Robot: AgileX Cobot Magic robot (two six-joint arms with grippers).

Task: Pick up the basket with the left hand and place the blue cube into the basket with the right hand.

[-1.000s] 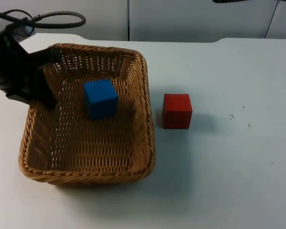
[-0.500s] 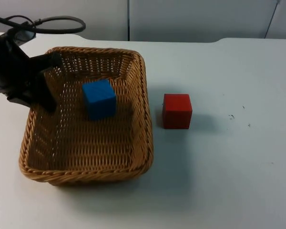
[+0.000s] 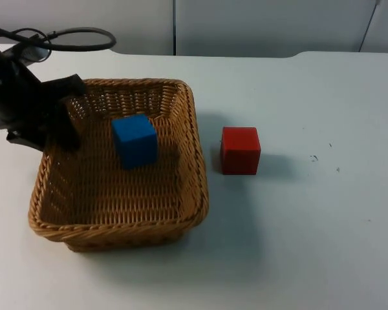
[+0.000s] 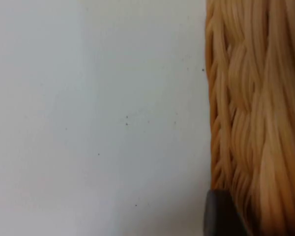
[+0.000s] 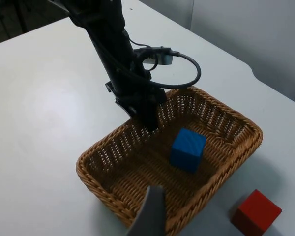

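The woven wicker basket (image 3: 197,148) is at the left of the table, with the blue cube (image 3: 134,141) lying inside it near the far wall. My left gripper (image 3: 63,132) is opening on the basket's left rim, one finger inside the wall and one outside. In the left wrist view the basket's weave (image 4: 255,113) runs beside a dark fingertip (image 4: 219,214) above the white table. My right gripper (image 5: 150,216) hangs high above the table's near side and looks down on the basket (image 5: 103,189), the blue cube (image 5: 188,149) and the left gripper (image 5: 148,120).
A red cube (image 3: 240,150) stands on the table just right of the basket, also seen as the red cube (image 5: 256,212) from the right wrist. White table top stretches to the right and front; the grey partition wall (image 3: 258,26) closes the back.
The basket's far rim has moved toward the near side of the picture and the basket looks smaller, as if sinking. The left arm shifted slightly with it. The blue cube stays inside.
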